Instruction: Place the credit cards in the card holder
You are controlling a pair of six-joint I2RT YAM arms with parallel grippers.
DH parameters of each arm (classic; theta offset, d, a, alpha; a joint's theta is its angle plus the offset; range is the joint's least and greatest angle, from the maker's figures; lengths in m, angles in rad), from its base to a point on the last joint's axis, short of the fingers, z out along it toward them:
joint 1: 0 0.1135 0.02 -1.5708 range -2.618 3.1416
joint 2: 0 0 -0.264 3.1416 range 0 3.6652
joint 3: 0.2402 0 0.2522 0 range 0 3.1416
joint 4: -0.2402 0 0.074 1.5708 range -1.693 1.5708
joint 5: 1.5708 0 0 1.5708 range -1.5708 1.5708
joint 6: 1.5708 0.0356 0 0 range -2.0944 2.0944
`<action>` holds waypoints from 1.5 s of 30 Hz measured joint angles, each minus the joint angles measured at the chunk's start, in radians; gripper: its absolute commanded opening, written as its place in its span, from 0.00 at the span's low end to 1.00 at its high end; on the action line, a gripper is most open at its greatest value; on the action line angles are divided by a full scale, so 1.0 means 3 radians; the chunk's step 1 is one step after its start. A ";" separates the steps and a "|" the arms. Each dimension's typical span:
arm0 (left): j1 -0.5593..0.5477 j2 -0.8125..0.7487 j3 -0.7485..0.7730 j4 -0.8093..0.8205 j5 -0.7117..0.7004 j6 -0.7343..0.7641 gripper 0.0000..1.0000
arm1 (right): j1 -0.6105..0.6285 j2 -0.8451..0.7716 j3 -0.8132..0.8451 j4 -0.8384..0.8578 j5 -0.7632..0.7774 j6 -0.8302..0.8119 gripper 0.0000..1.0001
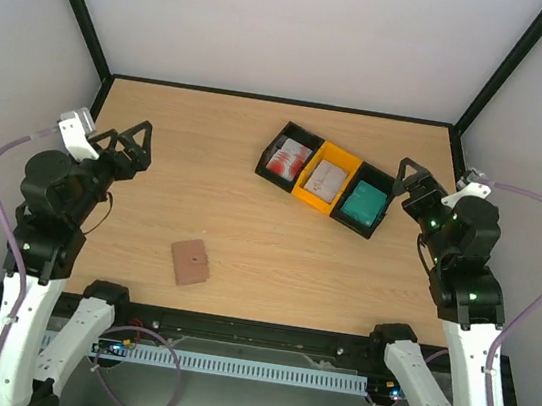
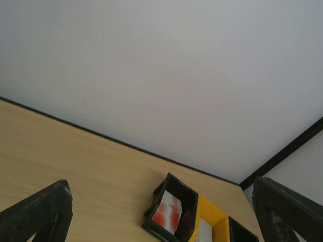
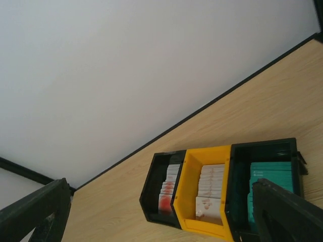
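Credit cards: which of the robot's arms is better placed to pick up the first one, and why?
Probably the right. The right gripper, open, hangs beside the teal credit cards; the left gripper is across the table, nearer the card holder.

High view down over table [image 1: 247, 230], 2 wrist views toward back wall [image 1: 296, 25], sharing trays [image 1: 310, 171]

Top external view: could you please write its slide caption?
Left pincer and right pincer open, card holder closed, credit cards sitting in three trays.
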 measured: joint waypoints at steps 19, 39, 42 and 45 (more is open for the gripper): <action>0.0212 0.0968 -0.0959 0.0273 0.1303 -0.0403 1.00 | -0.0122 0.0195 -0.1189 0.0657 -0.1212 0.0178 0.98; -0.0412 0.0582 -0.1518 -0.0699 0.0294 -0.0852 0.93 | 0.2510 0.2569 -0.0875 0.1330 -0.0894 0.0432 0.64; -0.0425 0.0453 -0.1628 -0.0855 0.0287 -0.0933 0.93 | 0.2742 0.2866 -0.0783 0.1498 -0.0985 0.0431 0.57; -0.0430 0.0275 -0.1857 -0.0960 0.0389 -0.1049 0.91 | 0.2899 0.3066 -0.0771 0.1677 -0.1137 0.0455 0.53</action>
